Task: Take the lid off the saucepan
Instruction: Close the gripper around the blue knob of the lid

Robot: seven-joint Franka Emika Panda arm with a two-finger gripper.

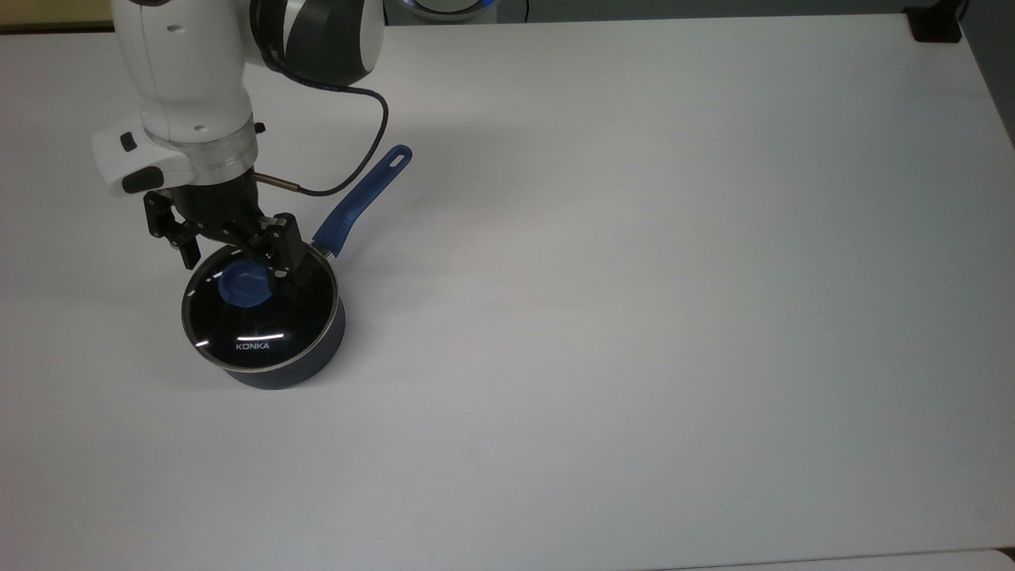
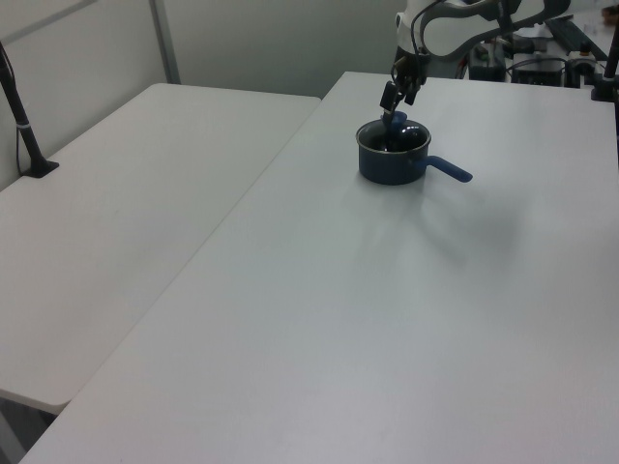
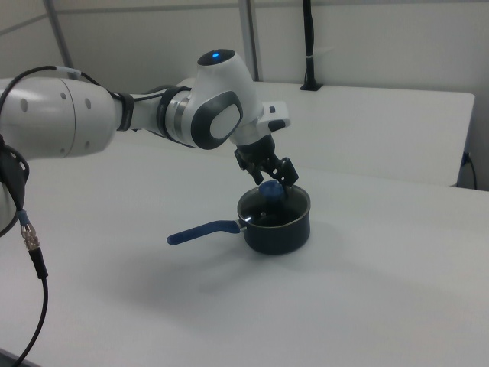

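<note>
The saucepan [image 1: 305,357] is a small dark navy pot on the white table, at the top view's left. Its long blue handle [image 1: 363,198] points up and to the right. The lid [image 1: 273,321], clear glass with a metal rim and "KONKA" lettering, sits closed on the pot, its blue knob [image 1: 246,285] at the centre. My gripper [image 1: 244,266] hangs open right over the knob, one finger on each side of it. In the right view the gripper [image 3: 269,176] stands just above the knob [image 3: 271,191] and saucepan [image 3: 276,229]. The left view shows the gripper [image 2: 397,99] over the saucepan [image 2: 389,164].
The white table [image 1: 634,317] stretches wide and bare to the top view's right. A black cable [image 1: 361,155] loops from the wrist near the handle. A black mount [image 1: 936,24] sits at the far right corner. A second table [image 2: 126,193] adjoins in the left view.
</note>
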